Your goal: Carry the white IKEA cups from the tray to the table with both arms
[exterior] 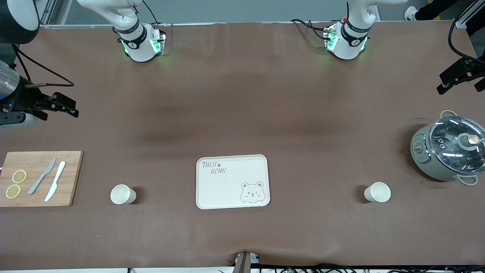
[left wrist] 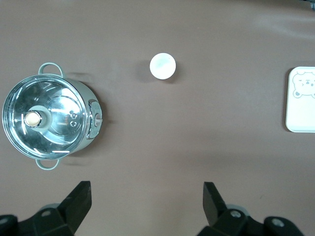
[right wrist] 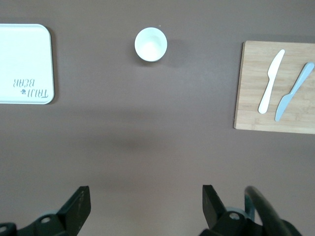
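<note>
Brown table [exterior: 242,94] bears tray [exterior: 227,189], two cups [exterior: 122,194], cutting board [exterior: 70,178], pot [exterior: 424,159].

I see the bear tray [exterior: 232,181] mid-table, with one cup [exterior: 122,194] beside it toward the right arm's end and another cup [exterior: 377,192] toward the left arm's end. The cutting board [exterior: 39,178], carrying two knives [exterior: 50,180] and lemon slices [exterior: 16,184], lies at the right arm's end; the lidded pot [exterior: 449,150] at the left arm's.
</note>
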Robot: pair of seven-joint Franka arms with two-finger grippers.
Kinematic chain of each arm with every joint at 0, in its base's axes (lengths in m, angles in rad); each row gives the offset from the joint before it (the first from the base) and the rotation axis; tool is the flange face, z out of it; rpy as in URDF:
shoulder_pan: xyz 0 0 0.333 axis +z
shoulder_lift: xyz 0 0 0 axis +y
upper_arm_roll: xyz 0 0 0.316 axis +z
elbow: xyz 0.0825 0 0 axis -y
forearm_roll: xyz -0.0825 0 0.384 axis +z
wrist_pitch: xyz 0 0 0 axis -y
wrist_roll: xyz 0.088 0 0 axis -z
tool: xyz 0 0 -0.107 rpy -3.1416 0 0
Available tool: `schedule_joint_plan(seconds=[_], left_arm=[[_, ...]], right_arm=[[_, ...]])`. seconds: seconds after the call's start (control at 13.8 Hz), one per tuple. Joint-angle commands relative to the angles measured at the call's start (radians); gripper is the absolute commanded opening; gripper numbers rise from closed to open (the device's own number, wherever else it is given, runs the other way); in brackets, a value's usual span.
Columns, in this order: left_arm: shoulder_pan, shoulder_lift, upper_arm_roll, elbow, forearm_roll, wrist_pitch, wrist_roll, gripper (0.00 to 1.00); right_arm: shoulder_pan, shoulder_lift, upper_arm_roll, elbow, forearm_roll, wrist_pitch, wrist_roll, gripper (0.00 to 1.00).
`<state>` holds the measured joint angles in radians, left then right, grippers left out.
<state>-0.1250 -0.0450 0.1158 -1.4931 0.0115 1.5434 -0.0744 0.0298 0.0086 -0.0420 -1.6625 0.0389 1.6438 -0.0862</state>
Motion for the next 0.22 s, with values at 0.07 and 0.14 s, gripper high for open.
schedule_joint_plan(seconds=[0.07, 0.14], left_arm=[[0.01, 0.01, -0.007, 0.024, 0.013, -0.006, 0.005, 1.0], [0.01, 0.01, -0.007, 0.024, 0.012, -0.006, 0.005, 1.0]], right_arm=[[0.007, -0.016, 0.002, 0.041, -0.017, -0.053, 0.034, 1.0], [0.006, -0.016, 0.002, 0.041, -0.017, -0.05, 0.034, 1.0]])
